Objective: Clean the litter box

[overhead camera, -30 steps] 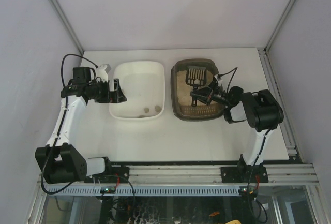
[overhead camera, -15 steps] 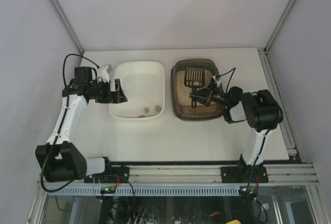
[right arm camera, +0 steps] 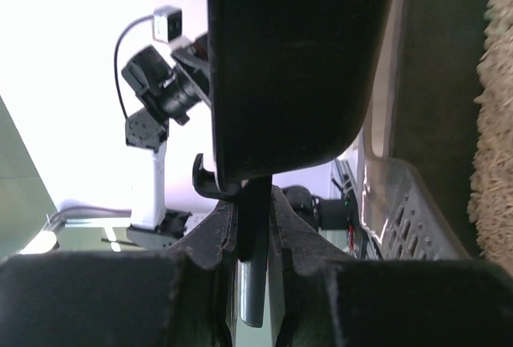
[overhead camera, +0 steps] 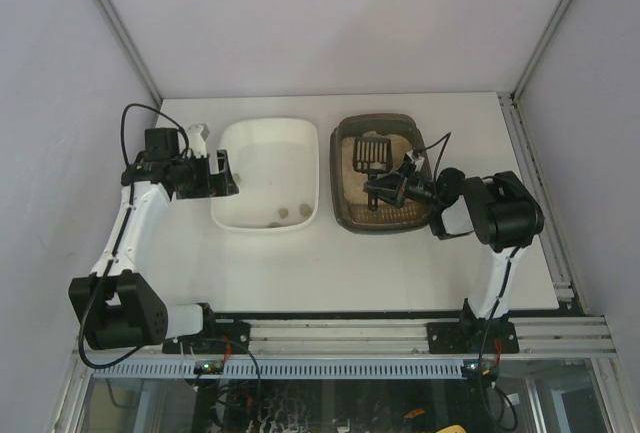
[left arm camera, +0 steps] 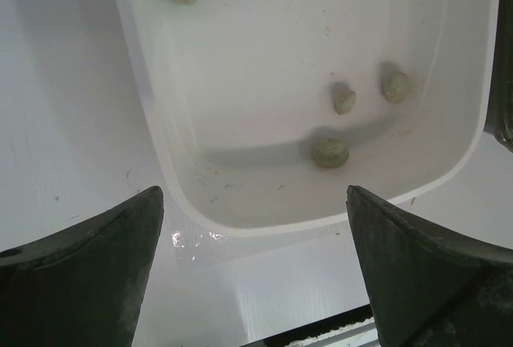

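The litter box [overhead camera: 338, 181], a dark tray with beige litter [overhead camera: 352, 165], sits right of centre on the table. My right gripper [overhead camera: 386, 190] hangs over its near half, shut on the handle of a black slotted scoop [overhead camera: 368, 153] whose head is over the far part of the litter. In the right wrist view the gripper [right arm camera: 255, 203] clamps the thin handle, and the scoop [right arm camera: 288, 66] fills the frame above it, with litter [right arm camera: 493, 123] at the right edge. My left gripper [overhead camera: 222, 175] stands open at the white tray's left side.
A white tray [overhead camera: 315, 168] lies left of the litter box and holds several greenish clumps [overhead camera: 282, 215]. The left wrist view looks down at its rim [left arm camera: 148, 114] and the clumps [left arm camera: 330, 152], with my open left gripper [left arm camera: 254, 195] over its near corner. Enclosure walls surround the table.
The right gripper shifted slightly left, and the scoop head turned and tilted over the litter. The left gripper moved a little to the left beside the white tray.
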